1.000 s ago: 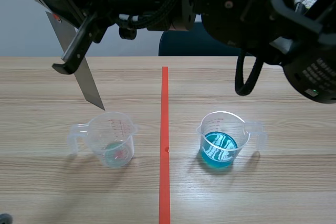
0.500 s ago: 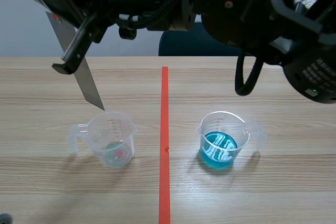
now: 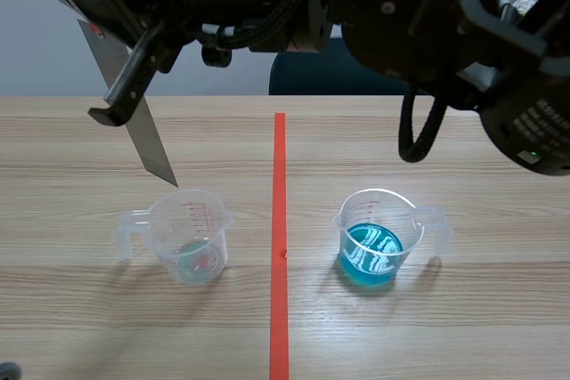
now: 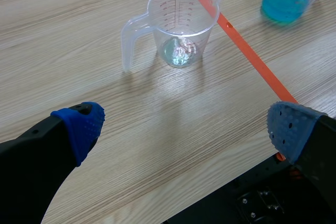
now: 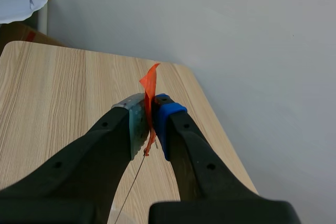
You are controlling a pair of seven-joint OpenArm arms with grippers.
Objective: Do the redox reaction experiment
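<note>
Your right gripper (image 5: 149,115) is clamped on the top end of the thin grey metal strip (image 3: 153,150). The strip hangs slanted, and its lower tip points down at the far rim of the clear plastic measuring cup with a pale greenish residue (image 3: 190,239). The clear measuring cup of blue liquid (image 3: 374,239) sits across the red line, well away from that tip. If the blue liquid is your target, carry the strip sideways before lowering it. Your left gripper (image 4: 186,129) hangs above the table with its fingers spread wide, holding nothing.
</note>
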